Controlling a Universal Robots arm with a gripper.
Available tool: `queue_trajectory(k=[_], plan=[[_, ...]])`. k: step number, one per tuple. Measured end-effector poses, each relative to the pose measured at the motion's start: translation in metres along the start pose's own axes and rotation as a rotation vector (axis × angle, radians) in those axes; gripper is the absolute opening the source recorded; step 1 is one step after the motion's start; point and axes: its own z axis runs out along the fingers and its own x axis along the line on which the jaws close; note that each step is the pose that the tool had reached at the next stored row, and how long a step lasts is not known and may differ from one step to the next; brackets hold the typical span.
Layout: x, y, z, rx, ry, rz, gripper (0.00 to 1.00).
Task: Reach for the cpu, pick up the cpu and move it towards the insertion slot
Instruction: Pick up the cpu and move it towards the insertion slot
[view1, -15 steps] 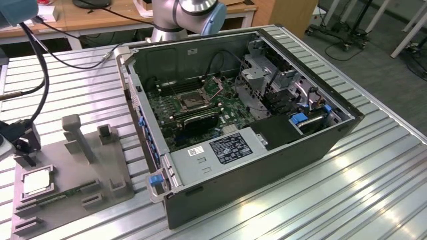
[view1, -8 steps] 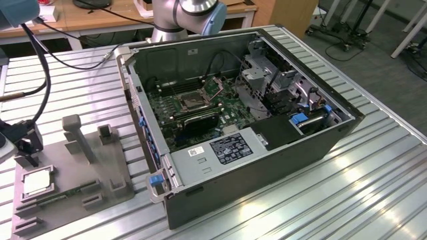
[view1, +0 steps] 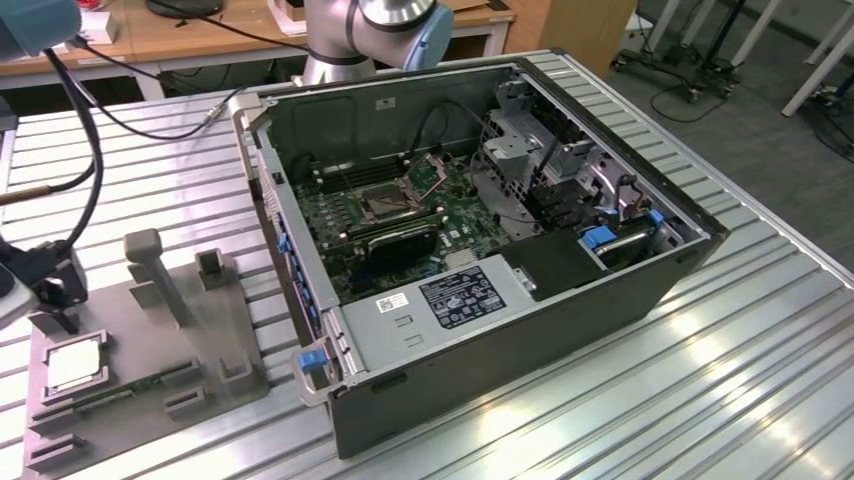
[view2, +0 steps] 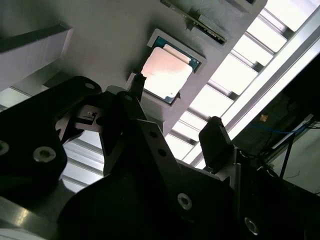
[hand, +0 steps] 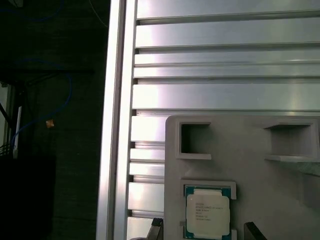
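- The gripper hangs over the grey tray, by the table edge at the exterior view's left. Its jaws are spread wide and hold nothing.
- In both wrist views the fingers stand one to each side of the cpu, which shows between them further off.
- The cpu lies flat, silvery top up, in a square recess of the tray. That recess is at the tray corner closest to the table's edge.
- A green memory stick lies in the tray just beside the cpu.
- An open computer case stands mid-table, beside the tray.
- The insertion slot sits on the green board inside the case, well apart from the cpu.
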Motion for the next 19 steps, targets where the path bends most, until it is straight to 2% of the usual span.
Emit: queue_trajectory(k=[3, 11, 19], plan=[[-0.0009, -0.0001, 0.0025, 0.0005, 0.0, 0.0, 0.71], [-0.0068, -0.0016, 0.0169, 0.0007, -0.0001, 0.0, 0.71], [-0.0071, -0.0043, 0.0313, 0.0007, -0.0002, 0.003, 0.71]])
